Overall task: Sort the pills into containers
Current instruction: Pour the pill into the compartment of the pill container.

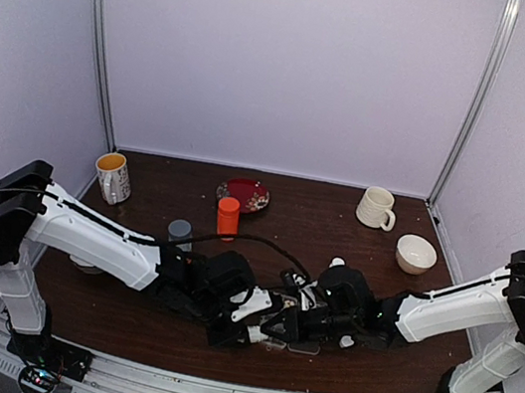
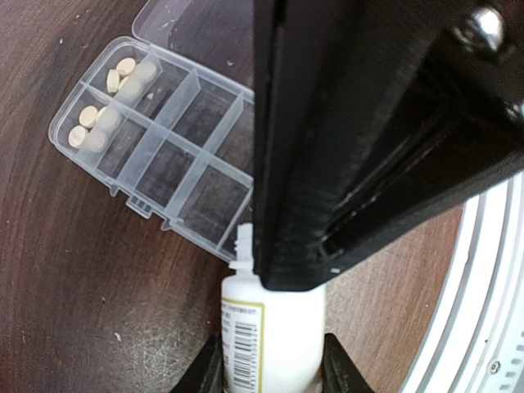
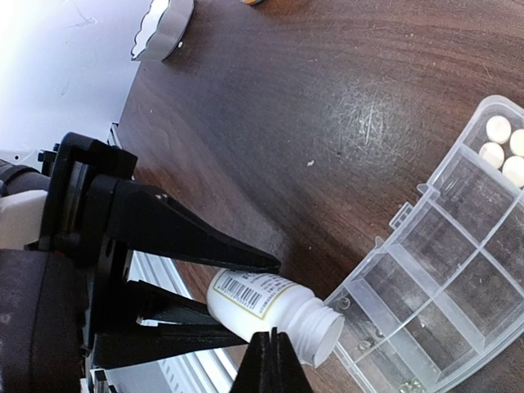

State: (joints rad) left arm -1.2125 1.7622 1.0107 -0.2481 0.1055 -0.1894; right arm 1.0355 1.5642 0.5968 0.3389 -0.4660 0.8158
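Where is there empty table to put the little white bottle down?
Bare table lies between the red plate and the white mug, and between the orange bottle and the white bowl. The front is crowded: left gripper, right gripper, white bottle and organiser box bunch together.

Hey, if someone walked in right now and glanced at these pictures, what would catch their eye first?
Low over the table's near middle, the left fingers clamp an uncapped white bottle, its mouth at the edge of the clear organiser box. The shut right fingers hover right beside that mouth. Cream pills sit in two end compartments.
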